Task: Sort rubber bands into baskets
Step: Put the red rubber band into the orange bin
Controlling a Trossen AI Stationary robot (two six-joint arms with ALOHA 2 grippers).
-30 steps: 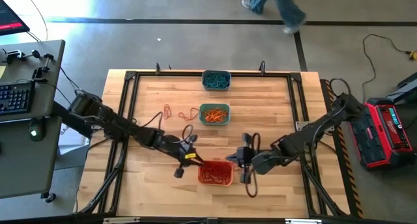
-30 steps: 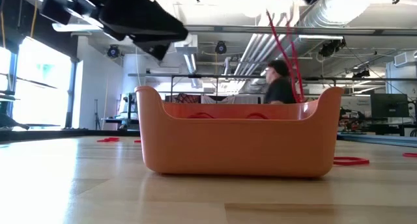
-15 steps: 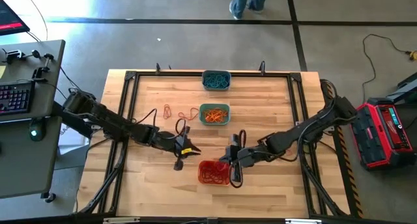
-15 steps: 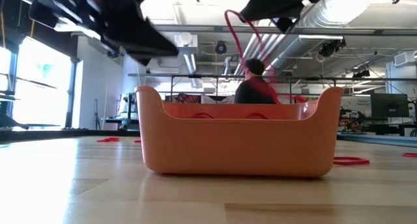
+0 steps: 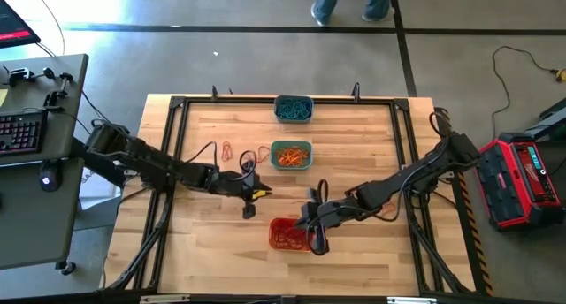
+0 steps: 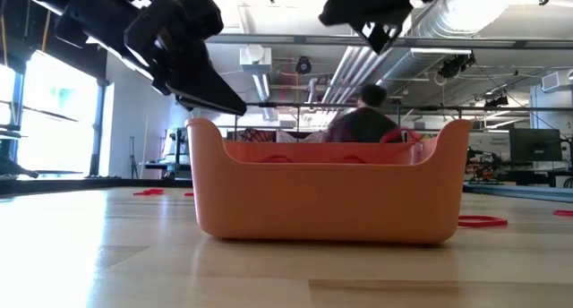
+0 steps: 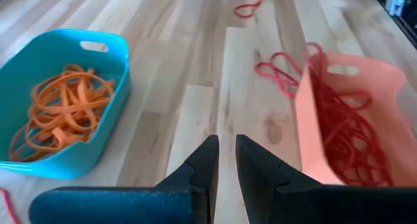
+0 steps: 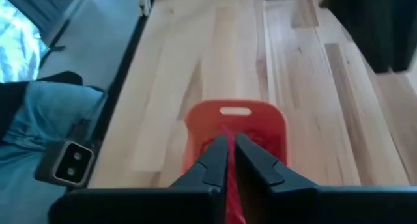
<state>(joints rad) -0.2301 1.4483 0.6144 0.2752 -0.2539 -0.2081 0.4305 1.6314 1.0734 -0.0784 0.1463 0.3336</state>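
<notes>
The orange basket (image 5: 285, 237) (image 6: 327, 196) stands near the table's front with several red rubber bands (image 7: 345, 139) in it. My right gripper (image 5: 312, 238) (image 8: 228, 138) hovers over the basket's right end, shut on one red rubber band (image 8: 228, 185). My left gripper (image 5: 249, 207) (image 7: 225, 146) hangs beyond the basket's left end. A narrow gap shows between its fingers, with nothing in it. The teal-green basket (image 5: 290, 155) (image 7: 58, 94) holds orange bands. The grey-blue basket (image 5: 293, 109) at the far edge holds teal bands. My right gripper pinches a strand of the red rubber band (image 8: 227, 160) between its two fingers. The fingers slant down from the table's right side. The strand runs along the gap between them, toward the orange basket's inside (image 8: 225, 131) below.
Loose red bands lie on the wood left of the teal-green basket (image 5: 228, 150) (image 5: 256, 154), and others lie beside the orange basket (image 7: 277, 71) (image 6: 483, 221). A black frame (image 5: 177, 105) rims the table. A person walks past beyond the far edge (image 5: 349, 2).
My right gripper has gone toward the table's left edge and down, to above the orange basket. The red band that hung below it has sunk to the basket. My left gripper has drawn away from the basket's left end toward the far edge and has turned.
</notes>
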